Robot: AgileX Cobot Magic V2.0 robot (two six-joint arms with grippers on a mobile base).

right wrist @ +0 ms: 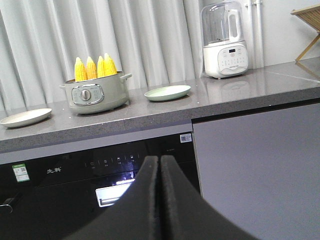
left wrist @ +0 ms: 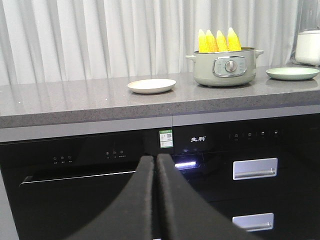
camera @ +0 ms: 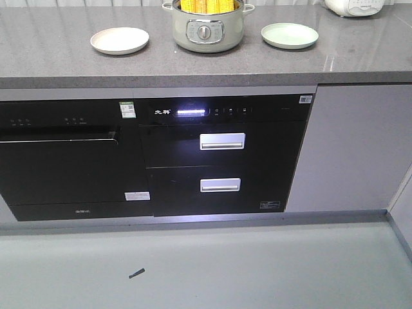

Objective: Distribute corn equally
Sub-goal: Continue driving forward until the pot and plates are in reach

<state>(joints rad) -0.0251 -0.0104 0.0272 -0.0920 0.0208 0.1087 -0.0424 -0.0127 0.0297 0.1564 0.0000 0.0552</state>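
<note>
Several yellow corn cobs stand upright, tips up, in a pale green pot on the grey counter. A cream plate lies left of the pot, a light green plate lies right of it; both hold nothing. My left gripper is shut and empty, in front of the black appliance fronts. My right gripper is likewise shut and empty, just above counter height. Neither arm shows in the exterior view.
A white blender stands at the counter's right end. Below the counter are a black oven and a black drawer unit with two silver handles. A small dark object lies on the floor. White curtains hang behind.
</note>
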